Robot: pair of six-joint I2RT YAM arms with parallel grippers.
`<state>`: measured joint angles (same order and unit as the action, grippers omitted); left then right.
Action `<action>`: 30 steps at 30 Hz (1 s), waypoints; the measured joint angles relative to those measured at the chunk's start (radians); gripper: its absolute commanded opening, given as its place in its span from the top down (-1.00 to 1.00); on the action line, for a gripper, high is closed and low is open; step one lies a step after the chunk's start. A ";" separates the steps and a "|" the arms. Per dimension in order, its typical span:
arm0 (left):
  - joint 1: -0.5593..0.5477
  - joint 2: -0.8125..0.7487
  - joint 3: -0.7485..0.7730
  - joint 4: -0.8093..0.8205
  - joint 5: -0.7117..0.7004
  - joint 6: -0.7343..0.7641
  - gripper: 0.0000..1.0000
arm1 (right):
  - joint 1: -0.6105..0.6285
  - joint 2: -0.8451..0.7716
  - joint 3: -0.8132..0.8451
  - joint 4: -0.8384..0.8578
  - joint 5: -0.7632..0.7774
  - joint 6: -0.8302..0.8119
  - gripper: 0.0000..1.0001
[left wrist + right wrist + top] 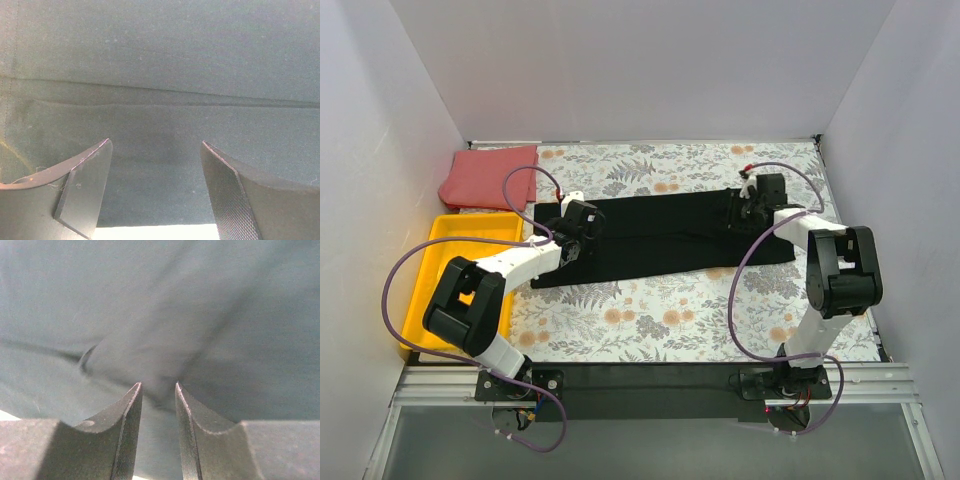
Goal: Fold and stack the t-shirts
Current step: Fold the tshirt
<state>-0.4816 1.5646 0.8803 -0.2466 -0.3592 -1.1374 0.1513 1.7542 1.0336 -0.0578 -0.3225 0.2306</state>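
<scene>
2 t-shirts: black t-shirt spread mid-desk, coral-red t-shirt folded at the far-left corner. 1 yellow tray at the left edge. Left hand spread over the black one; right hand nearly pressed together, possibly pinching a fold.

White walls stand on three sides; a floral cloth spreads between them; light soft, even.

You are seeing the black t-shirt lying folded into a long flat band across the counter; the coral-red t-shirt is lying folded far-left.
</scene>
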 measured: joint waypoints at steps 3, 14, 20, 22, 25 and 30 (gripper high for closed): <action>0.000 0.000 0.000 0.000 0.000 0.000 -0.39 | -0.097 0.002 -0.012 0.053 -0.024 0.063 0.16; 0.000 0.005 0.000 0.000 0.000 0.000 -0.39 | -0.211 0.151 0.157 0.176 -0.032 0.202 0.16; 0.000 0.020 0.000 0.000 0.000 0.004 -0.39 | -0.217 0.278 0.235 0.218 -0.055 0.262 0.17; 0.000 0.020 0.000 0.000 0.000 0.004 -0.39 | -0.217 0.306 0.253 0.221 -0.056 0.273 0.18; 0.000 0.021 0.000 0.000 0.000 0.004 -0.39 | -0.217 0.334 0.269 0.227 -0.058 0.290 0.18; 0.000 0.026 0.000 0.000 0.000 0.004 -0.39 | -0.219 0.360 0.300 0.236 -0.063 0.305 0.19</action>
<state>-0.4816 1.5902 0.8803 -0.2466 -0.3592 -1.1332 -0.0677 2.1143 1.3334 0.1783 -0.3855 0.5354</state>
